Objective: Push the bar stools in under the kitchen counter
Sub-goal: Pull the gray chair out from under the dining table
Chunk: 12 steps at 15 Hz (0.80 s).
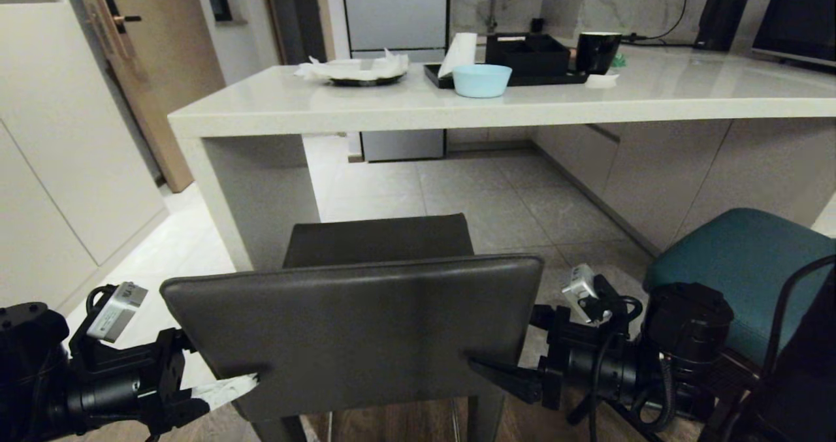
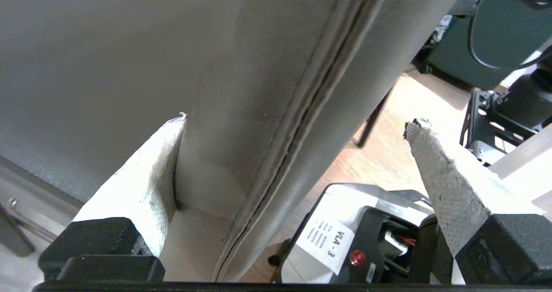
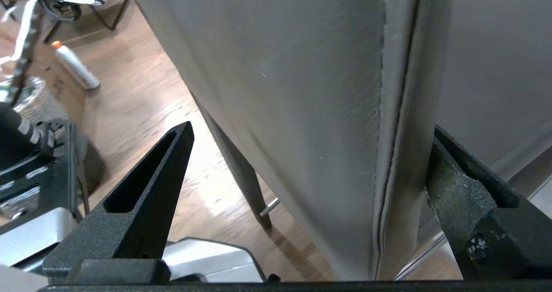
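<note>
Both grippers, left gripper (image 1: 245, 382) and right gripper (image 1: 486, 367), straddle the grey stool's (image 1: 353, 321) backrest edges with fingers wide open, gripping nothing, before the table (image 1: 418, 106)

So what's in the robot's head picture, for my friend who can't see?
A dark grey stool stands before a white kitchen counter, an open end effector at each edge of its backrest: left, right. A teal stool waits at right.

Left tool (image 1: 245, 380), right tool (image 1: 486, 367): both wide open.
</note>
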Available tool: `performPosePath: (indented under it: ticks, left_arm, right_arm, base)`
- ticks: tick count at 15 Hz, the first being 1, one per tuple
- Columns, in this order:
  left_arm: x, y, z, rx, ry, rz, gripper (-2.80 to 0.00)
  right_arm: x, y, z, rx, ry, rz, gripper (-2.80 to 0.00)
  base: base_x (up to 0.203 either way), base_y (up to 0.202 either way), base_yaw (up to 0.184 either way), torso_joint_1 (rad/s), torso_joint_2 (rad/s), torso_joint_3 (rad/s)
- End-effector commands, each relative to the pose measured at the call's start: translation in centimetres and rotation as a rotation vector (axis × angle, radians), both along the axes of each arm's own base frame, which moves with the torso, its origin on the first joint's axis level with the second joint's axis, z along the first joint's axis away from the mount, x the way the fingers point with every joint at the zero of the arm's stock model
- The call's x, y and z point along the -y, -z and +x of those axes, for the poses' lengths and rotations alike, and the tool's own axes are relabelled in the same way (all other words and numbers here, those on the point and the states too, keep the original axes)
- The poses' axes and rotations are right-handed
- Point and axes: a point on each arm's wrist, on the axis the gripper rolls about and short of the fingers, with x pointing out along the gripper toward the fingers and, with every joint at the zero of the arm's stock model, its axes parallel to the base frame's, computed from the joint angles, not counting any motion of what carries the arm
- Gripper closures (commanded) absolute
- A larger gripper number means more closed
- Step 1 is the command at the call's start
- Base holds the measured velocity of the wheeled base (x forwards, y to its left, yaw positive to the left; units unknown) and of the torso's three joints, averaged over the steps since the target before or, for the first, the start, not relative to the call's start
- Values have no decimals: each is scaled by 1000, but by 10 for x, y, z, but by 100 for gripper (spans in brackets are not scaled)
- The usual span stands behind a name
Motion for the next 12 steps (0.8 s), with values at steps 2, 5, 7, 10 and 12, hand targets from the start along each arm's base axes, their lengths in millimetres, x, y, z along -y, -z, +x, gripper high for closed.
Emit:
performPosePath:
  ticks: [2, 5, 7, 10, 12]
  left_arm:
    - [2, -4, -5, 19, 11, 2, -280]
    - [2, -4, -8, 13, 11, 0, -280]
    - [3, -3, -12, 3, 11, -1, -280]
    - [3, -3, -13, 2, 9, -1, -280]
    - [3, -5, -13, 11, 9, 0, -280]
  right_arm:
    - [1, -3, -3, 13, -6, 7, -280]
    - [3, -6, -6, 16, 3, 9, -280]
    - [6, -3, -10, -1, 8, -2, -280]
    - [6, -5, -10, 6, 11, 2, -280]
    - [6, -5, -10, 8, 13, 3, -280]
  base:
    - [-194, 0, -1, 1, -1, 1]
    - [-195, 0, -3, -2, 0, 2]
    - [-194, 0, -3, 4, 2, 4]
    - [-194, 0, -2, 0, 2, 7]
    - [-191, 0, -1, 3, -1, 2]
